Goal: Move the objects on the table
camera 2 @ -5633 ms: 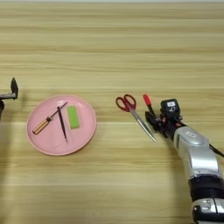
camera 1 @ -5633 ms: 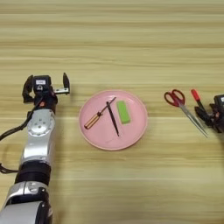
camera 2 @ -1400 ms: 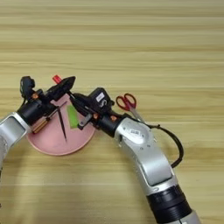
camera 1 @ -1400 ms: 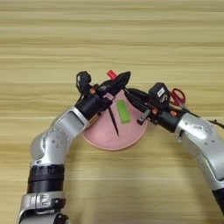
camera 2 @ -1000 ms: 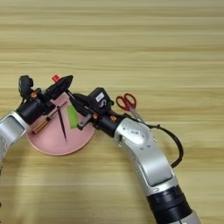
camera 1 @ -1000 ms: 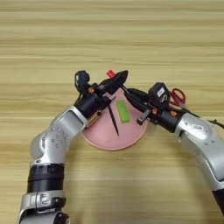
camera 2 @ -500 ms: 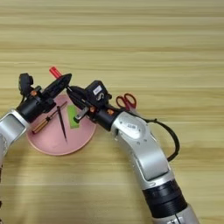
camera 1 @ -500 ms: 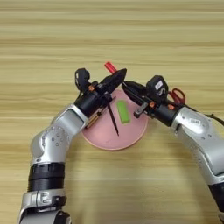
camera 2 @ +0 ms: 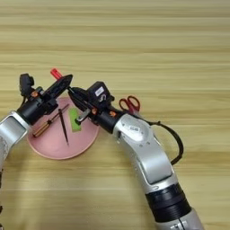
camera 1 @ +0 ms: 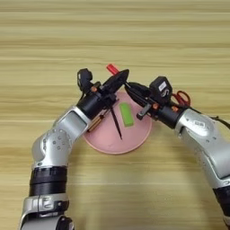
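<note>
Red-capped marker pen [camera 1: 111, 69] shows only its cap, gripped in our closed left gripper [camera 1: 120, 77]. Our right gripper [camera 1: 131, 90] is closed over the pink plate [camera 1: 134, 139] on the light-wood table [camera 1: 179, 40].

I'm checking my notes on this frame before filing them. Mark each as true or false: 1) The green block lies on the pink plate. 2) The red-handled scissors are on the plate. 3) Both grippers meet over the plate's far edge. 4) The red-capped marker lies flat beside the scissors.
1) True: the green block lies on the pink plate.
2) False: the scissors lie on the table, right of the plate.
3) True: left gripper and right gripper meet there.
4) False: the marker is up at the left gripper's tips.
</note>
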Controlling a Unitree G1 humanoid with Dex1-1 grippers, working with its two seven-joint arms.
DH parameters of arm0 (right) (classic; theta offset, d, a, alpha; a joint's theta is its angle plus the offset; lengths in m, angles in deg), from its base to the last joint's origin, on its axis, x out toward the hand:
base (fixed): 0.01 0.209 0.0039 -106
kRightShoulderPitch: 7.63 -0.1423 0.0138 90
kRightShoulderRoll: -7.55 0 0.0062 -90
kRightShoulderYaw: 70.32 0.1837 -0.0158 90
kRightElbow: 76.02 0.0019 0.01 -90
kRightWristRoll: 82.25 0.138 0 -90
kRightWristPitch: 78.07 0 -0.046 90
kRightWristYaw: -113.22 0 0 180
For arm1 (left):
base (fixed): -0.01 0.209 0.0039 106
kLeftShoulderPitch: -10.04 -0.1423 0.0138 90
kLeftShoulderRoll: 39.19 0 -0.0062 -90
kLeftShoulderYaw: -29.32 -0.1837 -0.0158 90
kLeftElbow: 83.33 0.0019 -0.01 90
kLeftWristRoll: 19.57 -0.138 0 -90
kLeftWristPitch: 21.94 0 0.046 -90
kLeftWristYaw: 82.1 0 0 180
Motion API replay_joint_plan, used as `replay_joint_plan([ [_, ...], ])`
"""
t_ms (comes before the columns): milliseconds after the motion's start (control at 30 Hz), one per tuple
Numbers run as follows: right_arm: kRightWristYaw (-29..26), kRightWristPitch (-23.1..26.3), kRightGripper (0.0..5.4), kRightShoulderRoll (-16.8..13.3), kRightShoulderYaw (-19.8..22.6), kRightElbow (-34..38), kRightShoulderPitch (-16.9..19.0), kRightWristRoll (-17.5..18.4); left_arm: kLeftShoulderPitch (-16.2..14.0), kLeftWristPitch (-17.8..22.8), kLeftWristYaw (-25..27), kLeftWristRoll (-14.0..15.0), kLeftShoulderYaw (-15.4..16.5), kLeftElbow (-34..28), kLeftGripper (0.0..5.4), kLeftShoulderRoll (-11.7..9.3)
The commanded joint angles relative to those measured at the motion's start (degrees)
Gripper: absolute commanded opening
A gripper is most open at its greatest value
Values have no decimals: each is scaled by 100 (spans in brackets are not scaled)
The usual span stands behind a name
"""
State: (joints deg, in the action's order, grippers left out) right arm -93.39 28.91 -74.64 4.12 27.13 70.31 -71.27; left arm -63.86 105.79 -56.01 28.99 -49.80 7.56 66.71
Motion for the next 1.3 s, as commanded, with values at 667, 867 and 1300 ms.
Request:
replay_joint_plan([
  [667,55,-45,44,36,96,-108,-166,-106,13,-1,-147,91,79,25,51,-34],
  [867,59,-57,44,40,98,-125,-160,-112,16,-8,-153,86,92,50,51,-36],
  [1300,63,-78,139,70,165,-196,-148,-71,38,-53,-151,48,139,158,47,-53],
])
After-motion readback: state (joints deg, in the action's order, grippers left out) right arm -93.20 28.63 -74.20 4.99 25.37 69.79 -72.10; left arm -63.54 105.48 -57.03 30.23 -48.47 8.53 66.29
